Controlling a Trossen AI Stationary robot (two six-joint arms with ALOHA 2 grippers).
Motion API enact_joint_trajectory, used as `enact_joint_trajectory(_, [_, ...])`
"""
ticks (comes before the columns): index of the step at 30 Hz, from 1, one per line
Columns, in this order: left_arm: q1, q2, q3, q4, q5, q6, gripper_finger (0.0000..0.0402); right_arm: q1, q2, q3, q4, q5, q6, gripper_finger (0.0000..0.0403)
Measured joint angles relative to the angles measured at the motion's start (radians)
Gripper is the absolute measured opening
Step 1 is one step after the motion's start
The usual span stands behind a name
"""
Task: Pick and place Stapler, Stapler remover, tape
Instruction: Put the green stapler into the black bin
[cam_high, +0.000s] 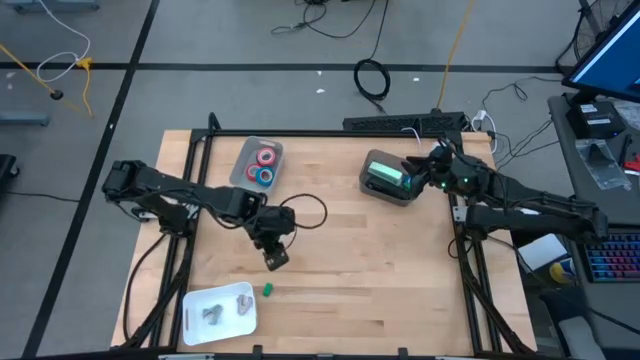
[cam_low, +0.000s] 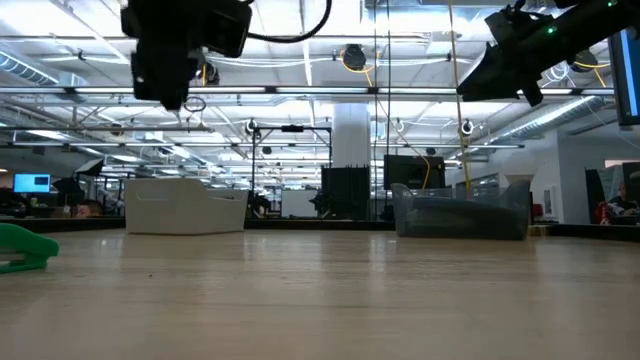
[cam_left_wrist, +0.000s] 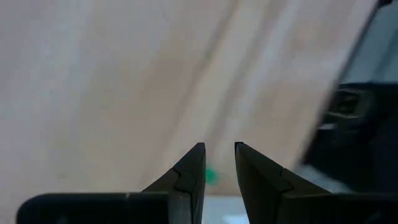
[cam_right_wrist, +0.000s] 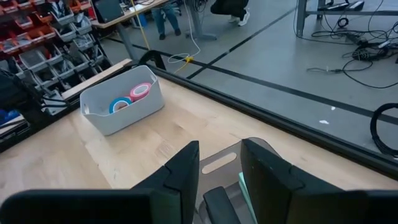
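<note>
The stapler (cam_high: 385, 177), green and black, lies in a grey bin (cam_high: 398, 195) at the table's far right. My right gripper (cam_right_wrist: 219, 146) hovers open well above it, nothing between the fingers. Red and blue tape rolls (cam_high: 264, 165) lie in a pale bin (cam_right_wrist: 99, 115) at the far middle-left. My left gripper (cam_high: 277, 260) is open and empty, raised over the table's middle and pointing down. A small green piece (cam_high: 267, 290) lies on the wood just in front of it; whether it is the stapler remover I cannot tell.
A white tray (cam_high: 190, 318) at the near left holds small grey pieces (cam_high: 213, 314). Black frame rails run along the table's left and right sides. Bare wood spreads across the middle and near right. In the low view both grippers hang well above the table top.
</note>
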Motion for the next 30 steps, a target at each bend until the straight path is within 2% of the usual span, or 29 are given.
enact_joint_trajectory(3, [-0.009,0.0,0.0,-0.002,0.057,-0.153,0.0088,0.0,0.002,0.0,0.0,-0.001,-0.008,0.011])
enact_joint_trajectory(12, [-0.08,0.025,-0.001,-0.054,-0.01,-0.455,0.0088,0.0,0.001,0.0,0.0,-0.001,-0.019,0.011])
enact_joint_trajectory(20, [-0.126,0.08,-0.001,-0.008,-0.028,-0.481,0.0088,0.0,0.0,0.0,0.001,-0.007,-0.019,0.0111])
enact_joint_trajectory(25, [-0.158,0.144,-0.002,0.025,-0.017,-0.496,0.009,0.0,0.0,0.001,0.009,-0.053,-0.041,0.0111])
enact_joint_trajectory(30, [-0.171,0.185,-0.002,0.047,0.012,-0.522,0.0136,0.0,0.0,0.001,0.013,-0.054,-0.045,0.0113])
